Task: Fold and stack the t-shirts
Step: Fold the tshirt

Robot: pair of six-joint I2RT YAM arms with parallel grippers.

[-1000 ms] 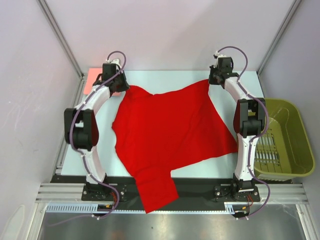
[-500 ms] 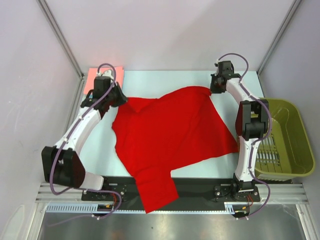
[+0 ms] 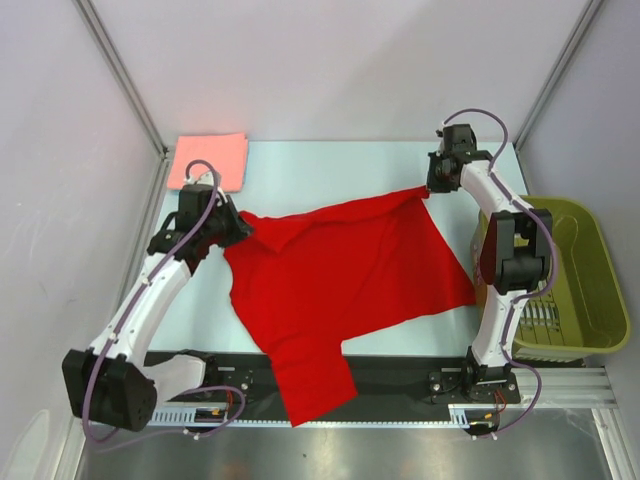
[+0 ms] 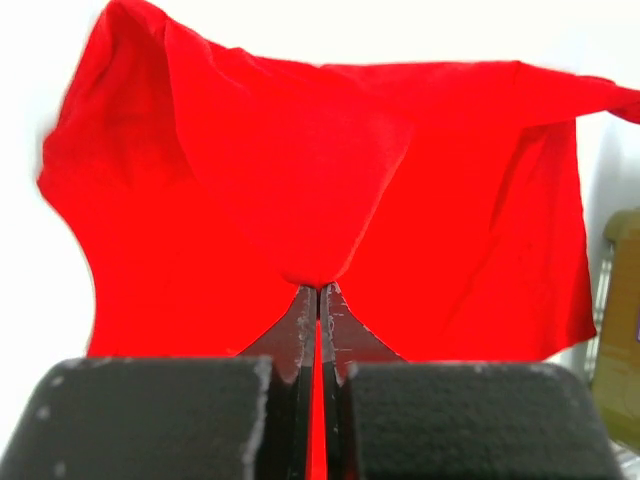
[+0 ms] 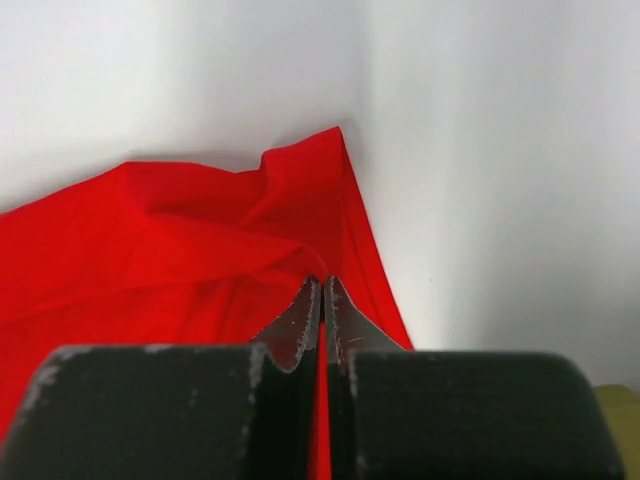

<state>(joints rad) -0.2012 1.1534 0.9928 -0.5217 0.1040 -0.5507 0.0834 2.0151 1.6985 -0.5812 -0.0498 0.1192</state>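
The left claw (image 4: 319, 290) and right claw (image 5: 322, 282) are each clenched on a far corner of the bright red short-sleeved cloth t-shirt (image 3: 340, 280), which is spread across the pale desk (image 3: 330, 170), with a salmon-pink folded t-shirt (image 3: 208, 160) at its far-left corner.

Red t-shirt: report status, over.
Left gripper shut on red t-shirt, far-left edge. Right gripper shut on its far-right corner. Far edge raised between them, rest on table, near end overhanging. Pink t-shirt far left, apart.
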